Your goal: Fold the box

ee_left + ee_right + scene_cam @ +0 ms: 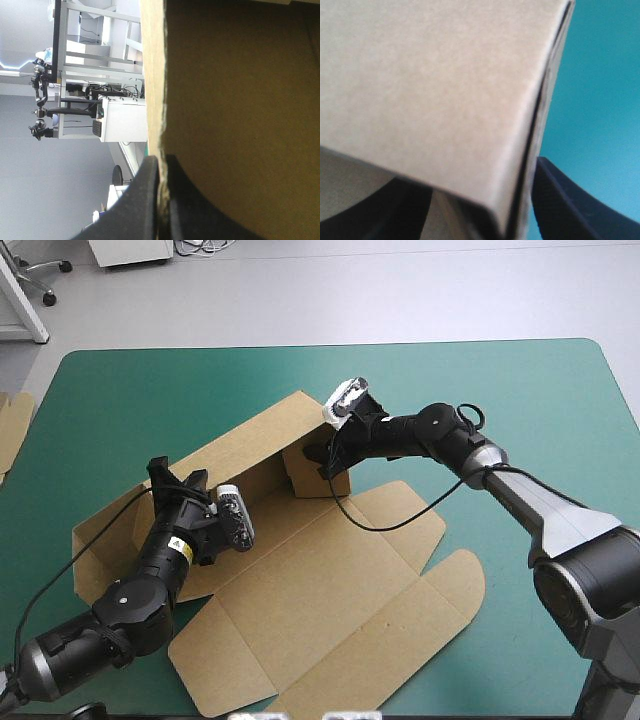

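nearest the robot, toward 6 o'clock, the box (pixel 330 590) lies mostly flat on the teal-green counter (pixel 540 410) — broad brown panels and rounded flaps spread out, with only the long wall on its 11 o'clock side and the short end walls beside it raised. it sits about mid-counter, a little toward 8 o'clock. the left claw (pixel 161 161) is clenched on that wall's 9 o'clock end, its black fingers all but meeting with the board's edge between them. farther along, at the wall's 1 o'clock end, the right claw (pixel 324 456) is at a short end wall that is folded inward. its fingers stand apart astride the corner, released rather than pinching as far as i can judge. a strip of spare board (pixel 12 425) shows at the counter's 9 o'clock edge.

the step in hand looks like squaring the long wall with its end wall. to do it well, i'd use the left grip as a steady anchor. the right claw should close only once the crease sits true. both should move together, so the wall doesn't twist or drag the base up.

only the high view shows the whole layout and which end each arm has. the left wrist view confirms the pinch on the edge, which the arm hides from above. the right wrist view shows the corner close up — what looks like a doubled edge — but not where it sits along the wall.
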`<move>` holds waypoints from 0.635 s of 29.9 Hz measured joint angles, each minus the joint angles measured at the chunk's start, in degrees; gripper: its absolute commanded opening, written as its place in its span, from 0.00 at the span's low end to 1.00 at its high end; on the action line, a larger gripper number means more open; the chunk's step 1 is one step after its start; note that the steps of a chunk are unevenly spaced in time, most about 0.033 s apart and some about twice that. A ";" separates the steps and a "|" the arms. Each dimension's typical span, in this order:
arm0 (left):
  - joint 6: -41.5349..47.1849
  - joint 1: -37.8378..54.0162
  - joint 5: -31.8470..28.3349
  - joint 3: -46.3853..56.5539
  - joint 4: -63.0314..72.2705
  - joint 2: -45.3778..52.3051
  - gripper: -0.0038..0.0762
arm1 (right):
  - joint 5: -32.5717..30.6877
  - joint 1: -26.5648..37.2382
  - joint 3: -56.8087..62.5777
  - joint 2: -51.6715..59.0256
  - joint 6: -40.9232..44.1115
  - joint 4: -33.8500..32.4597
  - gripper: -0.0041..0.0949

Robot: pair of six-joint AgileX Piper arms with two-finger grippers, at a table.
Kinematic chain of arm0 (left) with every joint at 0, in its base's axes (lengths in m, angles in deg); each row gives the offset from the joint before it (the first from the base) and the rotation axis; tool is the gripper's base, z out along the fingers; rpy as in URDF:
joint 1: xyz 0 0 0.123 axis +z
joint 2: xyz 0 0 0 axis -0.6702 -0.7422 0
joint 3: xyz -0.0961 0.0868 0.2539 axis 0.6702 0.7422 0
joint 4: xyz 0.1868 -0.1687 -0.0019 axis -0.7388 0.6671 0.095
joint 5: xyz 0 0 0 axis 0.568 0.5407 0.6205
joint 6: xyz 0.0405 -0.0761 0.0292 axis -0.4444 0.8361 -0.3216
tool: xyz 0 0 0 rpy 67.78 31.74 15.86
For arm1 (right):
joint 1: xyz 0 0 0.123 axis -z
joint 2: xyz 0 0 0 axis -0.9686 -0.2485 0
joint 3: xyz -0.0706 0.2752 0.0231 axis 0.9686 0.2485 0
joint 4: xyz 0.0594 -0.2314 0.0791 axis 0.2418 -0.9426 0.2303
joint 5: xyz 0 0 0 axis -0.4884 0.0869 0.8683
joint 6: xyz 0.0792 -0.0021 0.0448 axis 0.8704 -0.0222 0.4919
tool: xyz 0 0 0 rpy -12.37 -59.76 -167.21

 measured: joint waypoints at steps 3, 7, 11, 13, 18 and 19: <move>0.30 0.00 -0.05 0.00 -0.12 0.00 0.03 | 0.78 0.00 0.05 0.00 -0.39 1.27 0.50; 0.40 0.00 -0.25 0.00 -0.12 0.00 0.03 | 1.46 -0.05 0.05 0.00 -0.81 1.62 0.41; 0.44 0.00 -0.19 0.00 -0.12 0.00 0.03 | 1.50 0.00 0.05 -0.05 -0.81 1.64 0.24; 0.44 0.00 -0.01 0.00 -0.12 0.00 0.03 | 1.63 0.07 0.05 -0.10 -0.75 1.64 0.10; 1.55 0.00 -0.02 0.00 -0.94 0.00 0.03 | 2.39 0.35 0.05 -0.10 -0.60 1.58 0.02; 2.09 0.00 -0.13 0.00 -1.50 0.00 0.03 | 2.51 0.35 0.05 -0.10 -0.30 1.58 0.02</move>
